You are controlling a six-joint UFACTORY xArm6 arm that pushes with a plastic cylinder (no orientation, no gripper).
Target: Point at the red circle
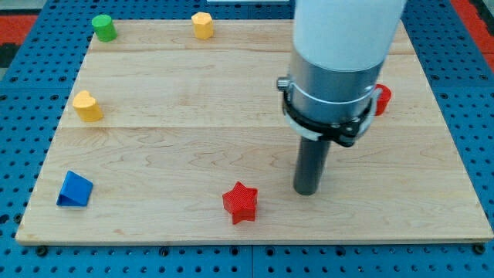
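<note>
Blue pegboard [15, 154] surrounds a pale wooden board [193, 147] that fills most of the camera view; red matting [23, 19] shows at the view's top left corner. On the board, my tip [306, 192] rests at the lower end of the dark rod [311, 166], below the wide grey and white arm body [340, 62]; there is no gripper here, only this bare rod, holding nothing. A red star [240, 202] lies near the tip, on the view's left of it, apart from it; the red circle [381, 100] sits up and to the view's right of the tip, partly hidden behind the arm body, clearly apart from the tip. A green cylinder [103, 28] stands at the view's top left; a yellow block [202, 25] at top centre; another yellow block [88, 106] at the left; a blue triangular block [75, 190] at the bottom left.
</note>
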